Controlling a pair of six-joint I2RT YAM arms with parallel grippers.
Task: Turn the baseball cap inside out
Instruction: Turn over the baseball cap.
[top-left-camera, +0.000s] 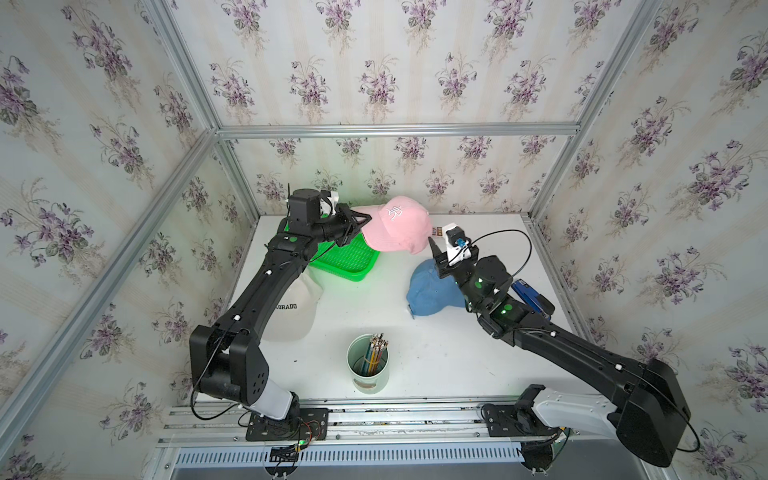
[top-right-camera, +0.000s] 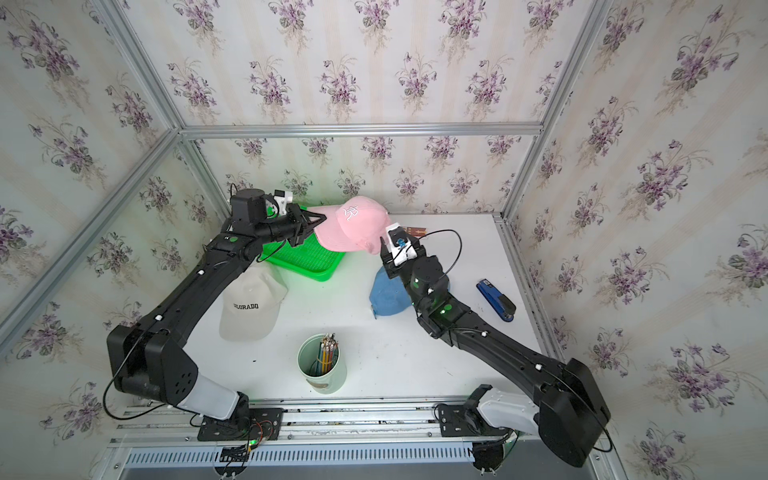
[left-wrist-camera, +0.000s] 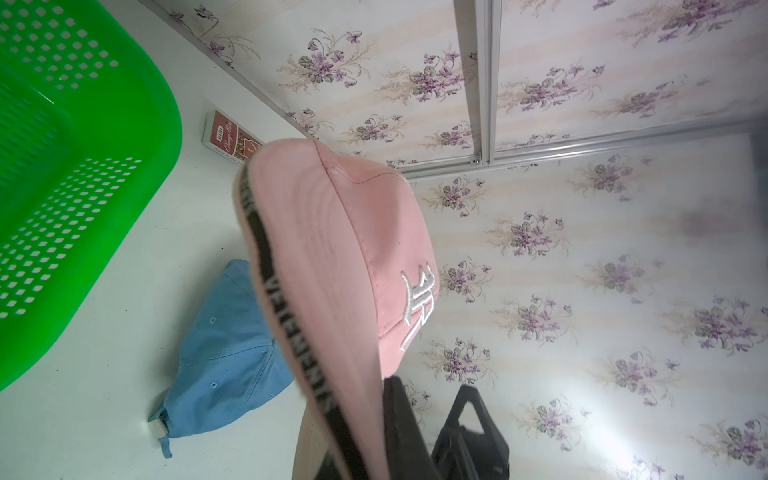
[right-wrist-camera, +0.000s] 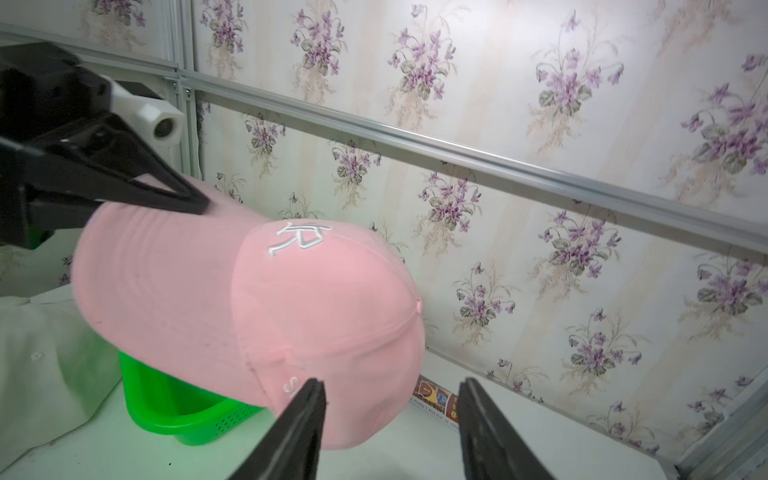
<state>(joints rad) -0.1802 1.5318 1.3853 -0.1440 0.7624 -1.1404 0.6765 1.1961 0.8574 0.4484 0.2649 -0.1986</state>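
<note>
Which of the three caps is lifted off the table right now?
The pink cap, held by its brim in the left pincer; the blue cap and beige cap lie on the table.

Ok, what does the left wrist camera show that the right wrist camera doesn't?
Left wrist only: the blue fabric cap and the black lettered band edging the pink baseball cap. Right wrist only: the cream fabric cap. Both: the pink cap, the left tool gripping its brim, the green perforated plastic basket and the red card box.
</note>
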